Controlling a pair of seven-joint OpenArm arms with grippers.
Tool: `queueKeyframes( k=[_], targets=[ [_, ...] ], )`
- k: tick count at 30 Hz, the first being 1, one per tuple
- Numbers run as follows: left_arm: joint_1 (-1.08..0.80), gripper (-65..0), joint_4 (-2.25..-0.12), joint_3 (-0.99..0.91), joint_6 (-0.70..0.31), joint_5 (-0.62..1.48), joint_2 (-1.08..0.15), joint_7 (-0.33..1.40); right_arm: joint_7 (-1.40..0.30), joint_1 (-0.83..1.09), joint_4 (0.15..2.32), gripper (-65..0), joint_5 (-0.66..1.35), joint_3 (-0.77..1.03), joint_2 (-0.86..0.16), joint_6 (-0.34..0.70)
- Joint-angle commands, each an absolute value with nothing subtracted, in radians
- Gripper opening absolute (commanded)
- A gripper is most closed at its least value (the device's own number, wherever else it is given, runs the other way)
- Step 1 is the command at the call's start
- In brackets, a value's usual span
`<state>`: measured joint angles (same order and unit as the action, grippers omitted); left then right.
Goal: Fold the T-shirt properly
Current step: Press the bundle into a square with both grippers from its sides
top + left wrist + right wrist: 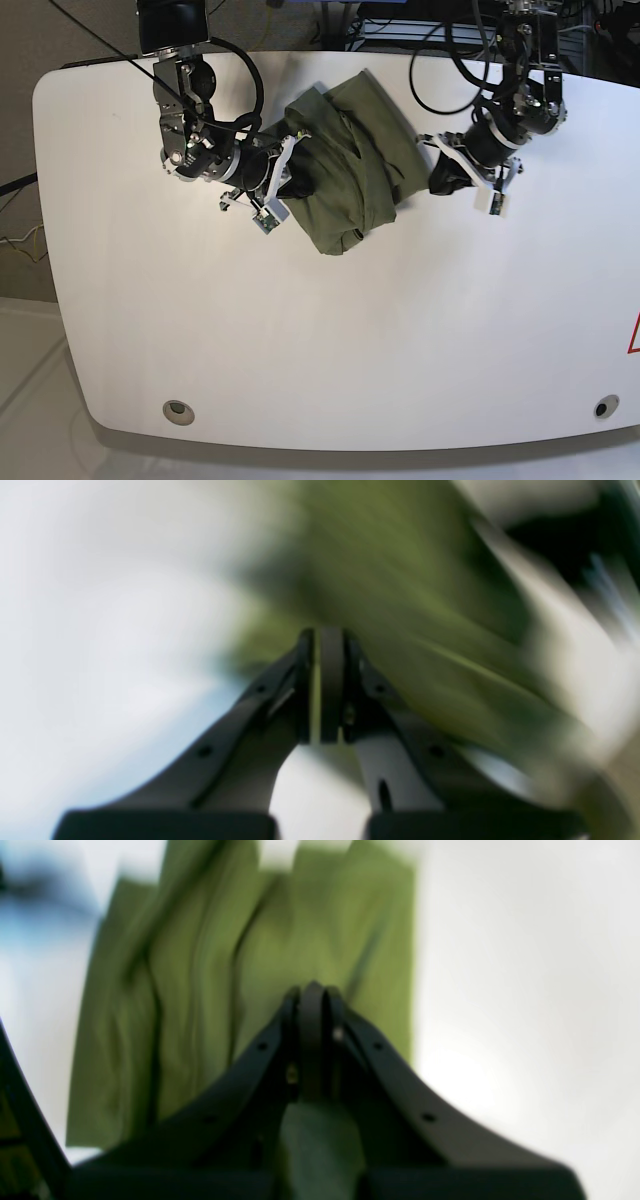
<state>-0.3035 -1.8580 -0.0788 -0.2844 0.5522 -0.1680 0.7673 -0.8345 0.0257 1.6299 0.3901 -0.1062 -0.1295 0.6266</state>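
Two arms reach in over the white table (330,340) from its far edge, one on each side of the T-shirt (352,165), which lies bunched in a rumpled olive heap on the far middle of the tabletop. The right gripper (296,172) sits at the heap's edge on the base view's left, its fingers (312,1040) pressed together with green cloth showing between them low down. The left gripper (432,176) is at the opposite edge, fingers (331,685) likewise closed, a thin strip of olive fabric seen beyond the gap between the pads. Both wrist views are badly blurred, so finer folds cannot be made out
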Motion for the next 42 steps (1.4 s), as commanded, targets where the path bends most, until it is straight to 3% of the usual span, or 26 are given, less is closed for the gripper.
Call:
queueKeyframes(
  k=[1, 7, 11, 15, 21, 29, 42],
  targets=[
    [-0.353, -64.3, -1.953, -0.118, -0.314, 0.601, -0.158, 0.761, -0.815, -0.018, 1.751, -52.9, 0.431, -0.121, -0.091, 0.621],
    [-0.374, -64.4, -1.967, -0.113, -0.315, 0.611, -0.201, 0.759, -0.855, -0.046, 1.76, -35.1, 0.43, -0.125, -0.064, 0.621],
    [-0.388, -64.8, -1.904, -0.071, -0.307, 0.618, -0.257, 0.761, -0.859, -0.091, 1.683, -30.6, 0.426, -0.113, -0.075, 0.628],
    [-0.377, -65.0, -1.803, -0.019, -0.309, 0.588, -0.273, 0.76, -0.83, -0.142, 1.523, -38.4, 0.424, -0.094, -0.116, 0.651],
    [-0.31, -65.0, -1.63, 0.13, -0.306, 0.446, -0.274, 0.768, -0.792, -0.182, 1.28, -58.6, 0.409, -0.095, -0.181, 0.658],
    [-0.243, -65.0, -1.576, 0.163, -0.302, 0.416, -0.233, 0.769, -0.801, -0.134, 1.279, -55.4, 0.41, -0.091, -0.215, 0.657],
    [-0.15, -65.0, -1.566, 0.15, -0.32, 0.466, -0.184, 0.699, -0.791, 0.107, 1.576, -59.7, 0.438, 0.038, -0.24, 0.642]
  ],
)
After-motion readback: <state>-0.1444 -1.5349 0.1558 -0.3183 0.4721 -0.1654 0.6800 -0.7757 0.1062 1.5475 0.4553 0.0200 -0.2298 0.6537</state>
